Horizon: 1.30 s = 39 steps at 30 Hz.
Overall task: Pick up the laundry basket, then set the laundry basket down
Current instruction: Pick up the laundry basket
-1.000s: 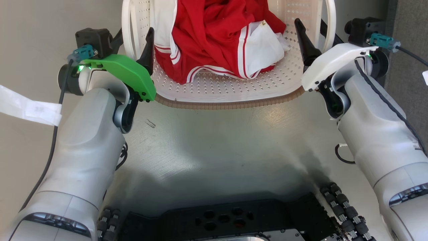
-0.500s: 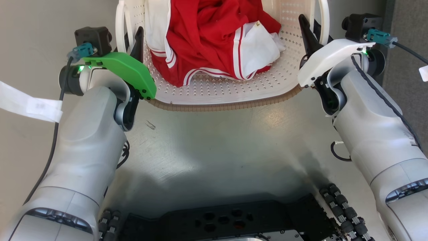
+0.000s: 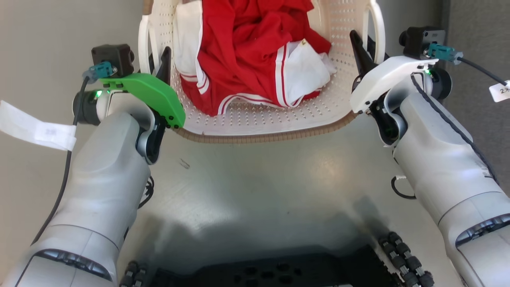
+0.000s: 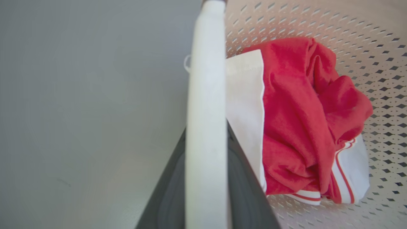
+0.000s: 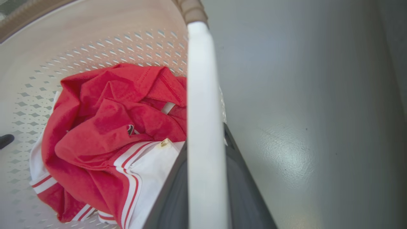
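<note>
Clamping almost closed, the left gripper [image 3: 158, 65] pinches the laundry basket [image 3: 259, 115] by its left white handle [image 4: 205, 127], a dark finger pressed on each side. The right gripper [image 3: 364, 50] grips the right white handle [image 5: 203, 127] likewise. The basket, holding red-and-white clothing [image 3: 247, 52], is between both arms.

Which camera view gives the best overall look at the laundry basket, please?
The head view: the laundry basket shows both handles, its brown rim and the clothes inside. Each wrist view shows one of those handles close up, plus perforated wall.
</note>
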Motion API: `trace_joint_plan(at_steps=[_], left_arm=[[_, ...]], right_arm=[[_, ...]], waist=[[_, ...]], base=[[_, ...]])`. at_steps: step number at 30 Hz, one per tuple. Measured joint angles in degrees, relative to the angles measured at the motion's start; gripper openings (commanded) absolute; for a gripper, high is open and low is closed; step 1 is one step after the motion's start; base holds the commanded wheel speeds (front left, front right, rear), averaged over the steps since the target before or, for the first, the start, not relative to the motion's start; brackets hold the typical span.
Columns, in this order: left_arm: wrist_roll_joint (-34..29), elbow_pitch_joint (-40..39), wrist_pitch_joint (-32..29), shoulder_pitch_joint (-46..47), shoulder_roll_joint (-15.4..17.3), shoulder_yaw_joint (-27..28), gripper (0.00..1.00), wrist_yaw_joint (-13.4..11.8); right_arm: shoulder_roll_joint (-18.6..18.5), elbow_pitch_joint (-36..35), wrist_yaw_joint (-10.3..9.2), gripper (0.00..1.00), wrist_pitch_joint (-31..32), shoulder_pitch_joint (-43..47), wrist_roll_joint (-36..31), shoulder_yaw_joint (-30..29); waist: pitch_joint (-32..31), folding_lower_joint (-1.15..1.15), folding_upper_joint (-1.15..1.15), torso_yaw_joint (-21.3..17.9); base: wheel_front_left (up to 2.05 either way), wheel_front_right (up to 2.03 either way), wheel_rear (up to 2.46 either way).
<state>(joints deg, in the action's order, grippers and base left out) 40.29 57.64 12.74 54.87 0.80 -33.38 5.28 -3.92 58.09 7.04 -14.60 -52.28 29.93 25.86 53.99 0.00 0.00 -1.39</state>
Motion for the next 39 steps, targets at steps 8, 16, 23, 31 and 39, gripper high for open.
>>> trace_joint_plan(at_steps=[8,16,23,31,39], left_arm=[[2.7,3.0,-0.6,-2.7,-0.3,-1.9,0.0,0.6],[4.1,5.0,-1.2,-4.2,-0.6,-2.5,0.0,1.1],[5.5,6.7,-2.8,-7.5,-1.1,-3.9,0.0,1.3],[7.6,8.0,-4.4,-11.9,-1.2,-5.0,0.0,1.4],[9.5,8.5,-6.3,-15.8,-1.3,-6.0,0.0,1.7]], right_arm=[[0.5,2.7,0.0,0.0,0.0,2.3,2.3,2.8],[0.7,4.0,0.0,0.0,1.0,3.5,4.6,4.7],[1.2,5.4,0.0,0.0,2.9,6.6,6.2,6.5],[1.7,6.1,0.0,0.0,5.7,10.6,9.0,8.8],[1.9,6.5,-0.01,0.0,8.1,14.2,11.2,11.0]], waist=[[-5.9,0.0,0.0,-0.1],[-12.1,0.0,0.0,-0.3],[-17.8,0.0,0.0,-0.4],[-24.4,0.0,0.0,-0.5],[-31.0,0.0,0.0,-0.7]], base=[[0.0,0.0,0.0],[0.0,0.0,0.0],[0.0,0.0,0.0],[0.0,0.0,0.0],[0.0,0.0,0.0]])
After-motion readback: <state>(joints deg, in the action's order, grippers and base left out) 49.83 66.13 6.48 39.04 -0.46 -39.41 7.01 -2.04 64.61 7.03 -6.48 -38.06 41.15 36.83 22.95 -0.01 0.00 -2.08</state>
